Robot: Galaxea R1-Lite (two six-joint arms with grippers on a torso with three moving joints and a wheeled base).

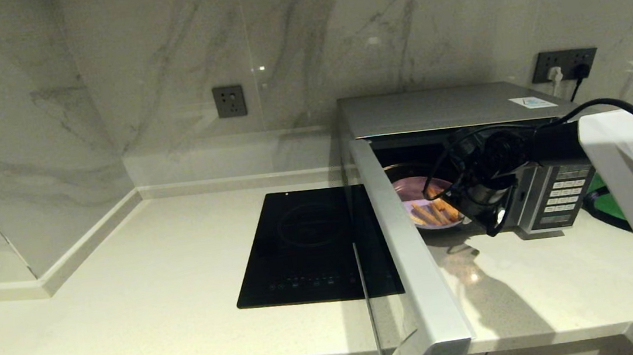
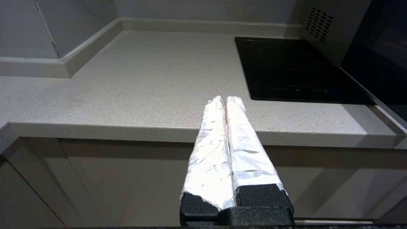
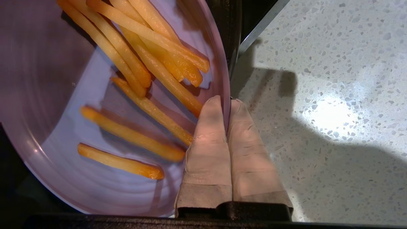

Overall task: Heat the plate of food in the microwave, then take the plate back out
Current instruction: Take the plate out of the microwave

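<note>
Head view: microwave (image 1: 450, 107) on the pale bench (image 1: 157, 288) with its door (image 1: 408, 262) swung wide toward the camera beside a black cooktop (image 1: 312, 245); the plate of food (image 1: 431, 208) sits at the front of the cavity, the right pincer (image 1: 460, 200) reaching in at its near rim. Left wrist view: left pincer (image 2: 226, 101) idle off the bench edge, its wrapped fingers pressed together on nothing. Right wrist view: right pincer (image 3: 226, 102) clamped on the plate's rim (image 3: 219, 76), one finger inside by the orange sticks (image 3: 149, 63), one outside.
</note>
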